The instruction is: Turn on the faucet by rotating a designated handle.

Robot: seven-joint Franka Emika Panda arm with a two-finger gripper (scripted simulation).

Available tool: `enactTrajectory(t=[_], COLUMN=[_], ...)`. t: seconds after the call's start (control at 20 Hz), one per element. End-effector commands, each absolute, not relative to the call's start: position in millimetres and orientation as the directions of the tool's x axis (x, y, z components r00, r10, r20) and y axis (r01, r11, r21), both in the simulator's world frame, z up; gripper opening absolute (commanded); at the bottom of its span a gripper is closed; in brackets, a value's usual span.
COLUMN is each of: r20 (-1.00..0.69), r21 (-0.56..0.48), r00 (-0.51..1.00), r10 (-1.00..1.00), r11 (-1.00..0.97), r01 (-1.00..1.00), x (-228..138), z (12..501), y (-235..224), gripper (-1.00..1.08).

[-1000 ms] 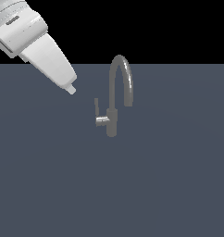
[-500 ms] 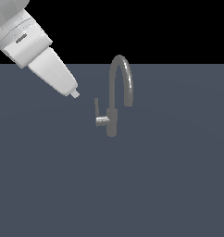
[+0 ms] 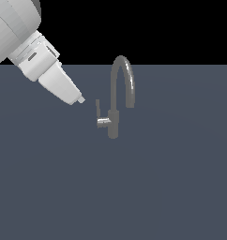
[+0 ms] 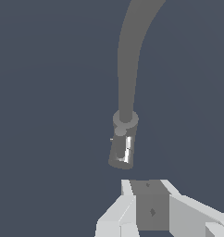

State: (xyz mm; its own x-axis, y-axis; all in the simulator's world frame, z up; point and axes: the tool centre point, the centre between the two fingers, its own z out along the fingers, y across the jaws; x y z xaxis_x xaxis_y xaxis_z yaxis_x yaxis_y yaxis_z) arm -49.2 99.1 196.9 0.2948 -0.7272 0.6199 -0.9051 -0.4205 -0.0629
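The grey faucet [image 3: 114, 123] stands mid-scene with its arched spout [image 3: 123, 75] rising over the short body. The handle [image 3: 97, 108] is a thin flat lever standing upright on a shiny stub [image 3: 103, 122] that sticks out toward the exterior view's left. My gripper [image 3: 81, 99] hangs up and to the left of the lever, a short gap away, not touching it. Its fingers look pressed together and hold nothing. In the wrist view the gripper [image 4: 146, 183] sits just short of the stub [image 4: 122, 150], with the faucet body [image 4: 125, 121] and spout [image 4: 130, 55] beyond. The lever is barely visible there.
A flat dark grey-blue surface [image 3: 171, 187] spreads around the faucet. My white arm and wrist [image 3: 21, 37] fill the exterior view's upper left corner.
My gripper has moved down and toward the exterior view's right, closing part of the gap to the lever. The faucet and its handle have not moved.
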Motion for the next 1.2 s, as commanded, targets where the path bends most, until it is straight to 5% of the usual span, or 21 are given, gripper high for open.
enactTrajectory(t=[0.0,1.15], r20=[0.631,0.707], r21=[-0.072,-0.174], r00=[0.264,0.001], r10=[-0.73,-0.707], r11=[-0.393,-0.175], r01=[-0.917,-0.969], x=[-40.9,26.6], z=[189.9,157.1], y=[96.3,63.3], gripper=[-1.0,-1.0])
